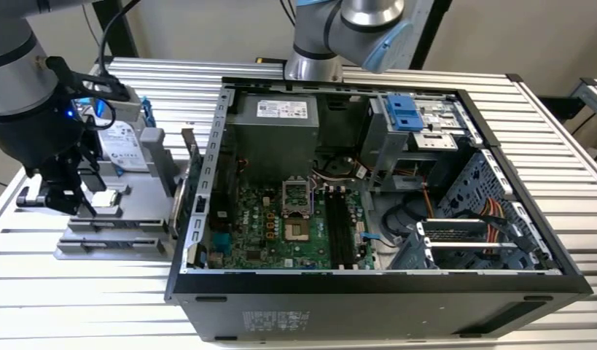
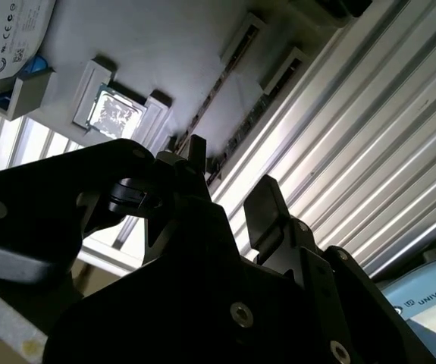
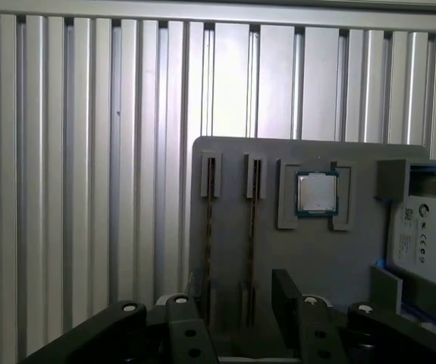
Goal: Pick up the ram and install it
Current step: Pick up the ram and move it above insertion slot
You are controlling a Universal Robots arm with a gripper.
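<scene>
Probably light, stiff and fragile, the ram (image 3: pixel 252 227) stands on edge in the grey holder (image 1: pixel 108 237) at the exterior view's left, best pinched by its flat faces mid-length; the end effector (image 3: pixel 231 294), wide open and empty, hangs close by.

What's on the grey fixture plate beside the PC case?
Two ram sticks edge-on in narrow slots, a square silver processor chip, a boxy silver hard drive. Sticks' faces sit hidden in the slots; the black gripper covers part of the grey plate.

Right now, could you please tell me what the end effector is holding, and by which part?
Nothing; the end effector is open and empty, near the ram in its tray.
</scene>
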